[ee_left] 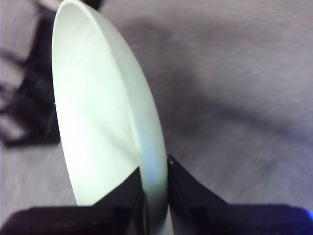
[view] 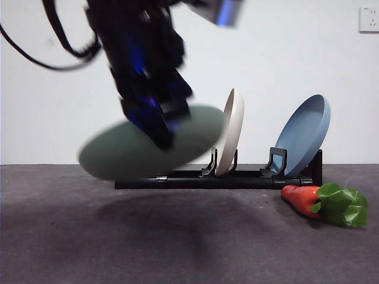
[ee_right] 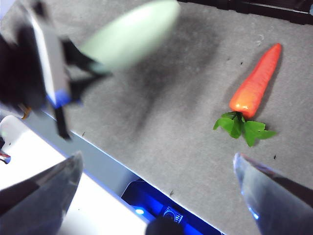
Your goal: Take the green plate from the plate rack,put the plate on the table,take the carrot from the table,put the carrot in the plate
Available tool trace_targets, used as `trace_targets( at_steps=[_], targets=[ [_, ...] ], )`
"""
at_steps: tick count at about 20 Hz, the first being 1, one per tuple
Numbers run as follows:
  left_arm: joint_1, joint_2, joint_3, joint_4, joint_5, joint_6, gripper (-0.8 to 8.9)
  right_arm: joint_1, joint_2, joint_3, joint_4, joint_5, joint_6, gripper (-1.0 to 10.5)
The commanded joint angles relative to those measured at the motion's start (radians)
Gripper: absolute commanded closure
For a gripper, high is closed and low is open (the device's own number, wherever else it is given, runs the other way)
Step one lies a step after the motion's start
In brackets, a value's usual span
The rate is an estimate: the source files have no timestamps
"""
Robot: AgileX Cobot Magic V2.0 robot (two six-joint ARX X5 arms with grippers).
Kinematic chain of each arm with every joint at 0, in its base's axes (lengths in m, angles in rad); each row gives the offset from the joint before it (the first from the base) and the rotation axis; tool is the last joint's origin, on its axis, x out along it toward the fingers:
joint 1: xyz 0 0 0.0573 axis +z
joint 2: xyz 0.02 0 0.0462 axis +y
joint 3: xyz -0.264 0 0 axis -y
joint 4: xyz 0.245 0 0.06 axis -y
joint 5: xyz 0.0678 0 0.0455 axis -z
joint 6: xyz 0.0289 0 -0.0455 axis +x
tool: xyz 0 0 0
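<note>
My left gripper [view: 159, 131] is shut on the rim of the green plate [view: 148, 145] and holds it tilted in the air, in front of the left end of the plate rack [view: 237, 179]. The left wrist view shows the plate [ee_left: 102, 122] edge-on between my jaws. The carrot [view: 305, 200] lies on the table [view: 177, 236] at the right, near the rack's right end. In the right wrist view my right gripper [ee_right: 156, 176] is open, high above the table, with the carrot [ee_right: 257, 83] below it and the green plate [ee_right: 132, 32] blurred beyond.
A beige plate [view: 231, 130] and a blue plate [view: 305, 133] stand upright in the rack. A white wall rises behind it. A black cable [view: 53, 53] hangs from the left arm at the upper left.
</note>
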Motion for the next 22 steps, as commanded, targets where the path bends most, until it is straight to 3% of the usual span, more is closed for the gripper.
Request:
trace_targets(
  at_steps=[1,8,12,15,22],
  targets=[
    [-0.019,0.082,-0.008,0.055,-0.027,0.061,8.19,0.002,0.0,0.001,0.004,-0.002,0.006,2.6],
    [-0.056,0.267,-0.008,0.096,-0.069,0.048,8.2,0.002,0.0,0.001,0.004,-0.002,0.006,2.6],
    [-0.063,0.267,-0.008,0.066,0.101,-0.073,7.87,0.002,0.004,0.001,0.004,-0.001,0.006,2.6],
    [-0.064,0.267,-0.008,0.011,0.198,-0.151,5.93,0.002,0.011,0.001,0.004,-0.002,0.006,2.6],
    [-0.064,0.191,0.036,-0.008,0.201,-0.184,5.83,0.002,0.024,0.001,0.005,-0.001,0.022,2.6]
  ],
)
